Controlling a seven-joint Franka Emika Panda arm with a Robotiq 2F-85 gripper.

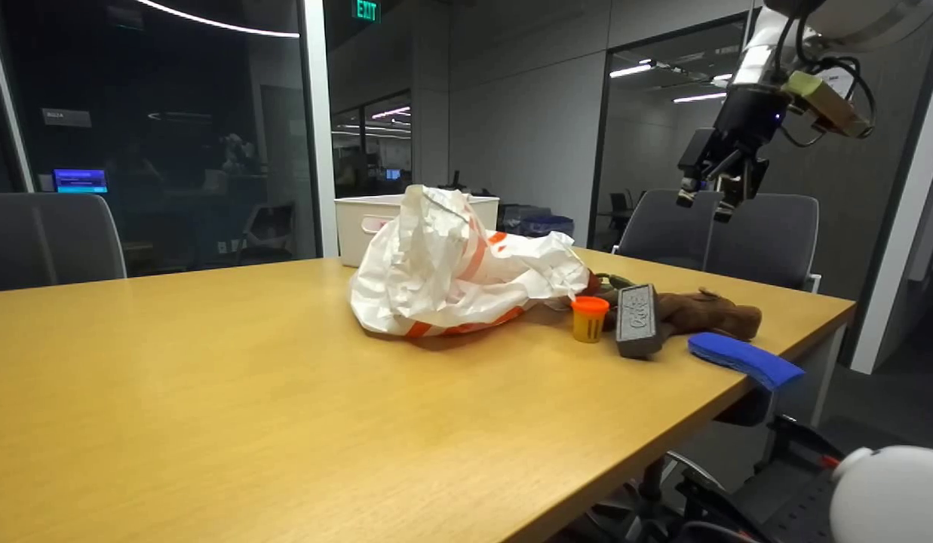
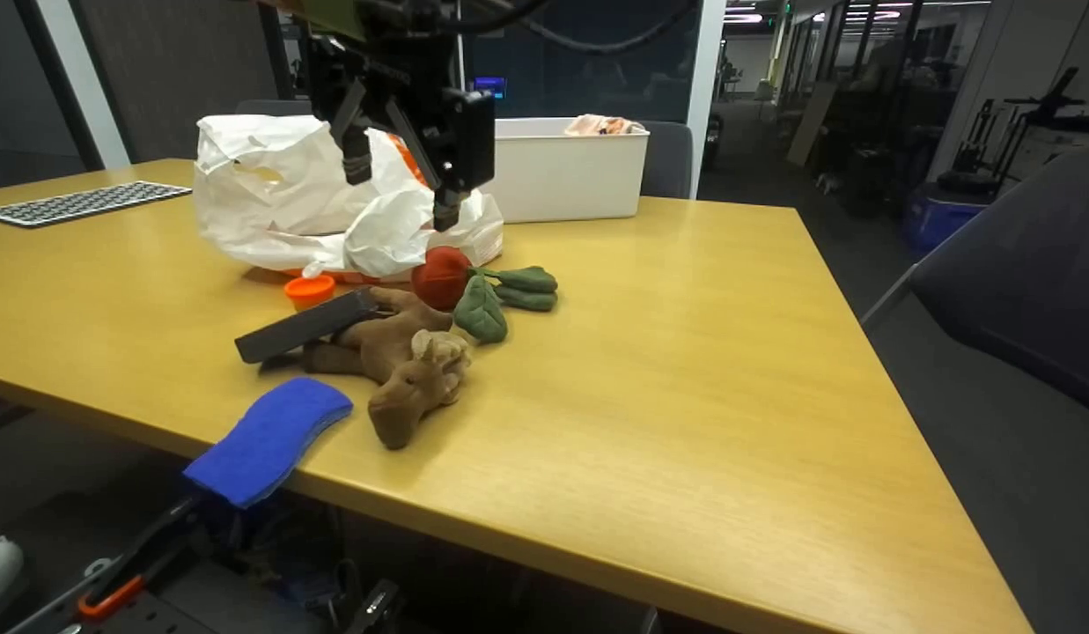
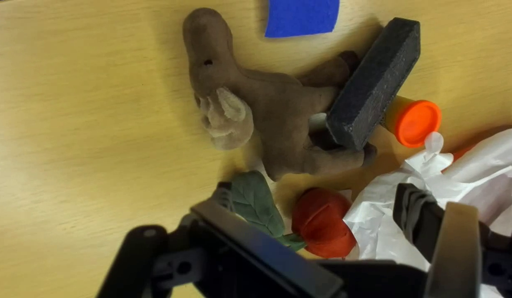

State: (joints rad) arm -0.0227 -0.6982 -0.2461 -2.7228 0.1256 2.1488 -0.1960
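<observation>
Keyboard [image 2: 86,204] lies at the far left of my worktop [image 2: 729,352] in an exterior view. To its right, a blue cloth [image 2: 267,440] hangs partly over the near edge. Next I see a dark block [image 2: 302,328] resting aslant across the legs of a brown plush animal [image 2: 390,343], and just beside the block an upright tub [image 2: 308,292] with an orange lid. Behind these slumps a crumpled white bag [image 2: 302,207]. The animal lies on its side, head toward the near edge. Above this group my tool [image 2: 401,192] hangs in the air, its two fingers standing well apart. Below it, framed between the fingers in the wrist view, a red plush vegetable [image 3: 324,223] lies at the bag's edge, its green leaves [image 2: 482,310] spread on the worktop. Farther right stands a white bin [image 2: 570,172] with a pinkish item [image 2: 601,126] showing above its rim.
</observation>
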